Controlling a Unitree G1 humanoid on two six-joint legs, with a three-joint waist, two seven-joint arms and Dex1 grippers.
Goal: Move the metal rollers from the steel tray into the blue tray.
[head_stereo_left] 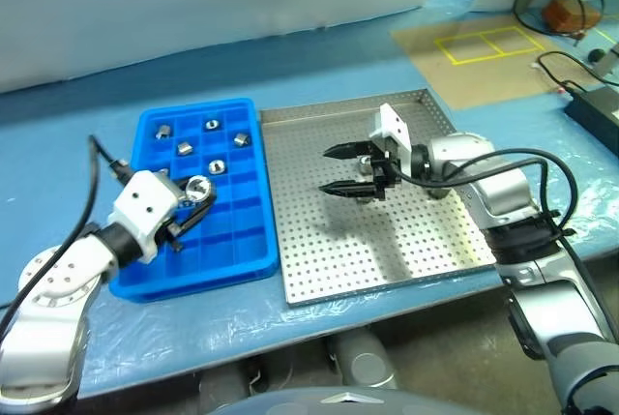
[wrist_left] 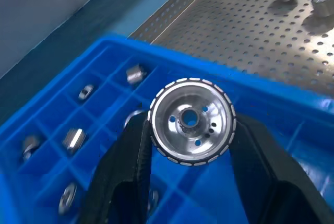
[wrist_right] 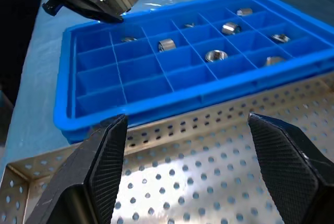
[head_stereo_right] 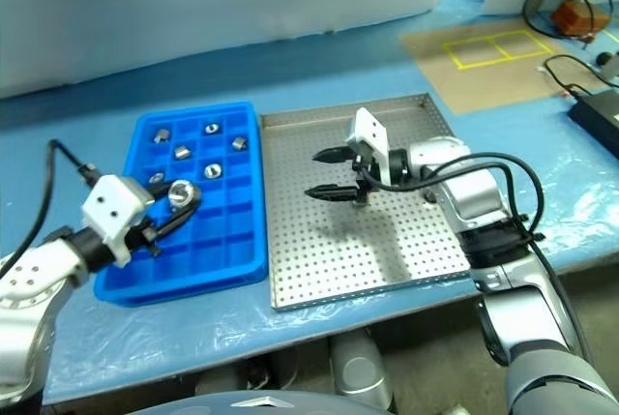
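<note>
Left gripper (head_stereo_left: 196, 204) clamped on a metal roller (head_stereo_left: 197, 187), poised over the blue tray (head_stereo_left: 247, 260), near-left part. Right gripper (head_stereo_left: 338, 169) spread wide, empty, above the steel tray (head_stereo_left: 387, 270), pointing left. More rollers (head_stereo_left: 212, 125) in the blue tray's far compartments.

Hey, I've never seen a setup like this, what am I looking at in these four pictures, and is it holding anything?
This is a two-armed humanoid robot sorting parts. Two pictures come from cameras in its head, looking down over a blue-covered table; the other two come from cameras on its wrists. On the table lie a blue tray of small compartments, several holding metal rollers, and a perforated steel tray. The left gripper is shut on a roller above the blue tray. The right gripper hangs open and empty over the steel tray.
</note>
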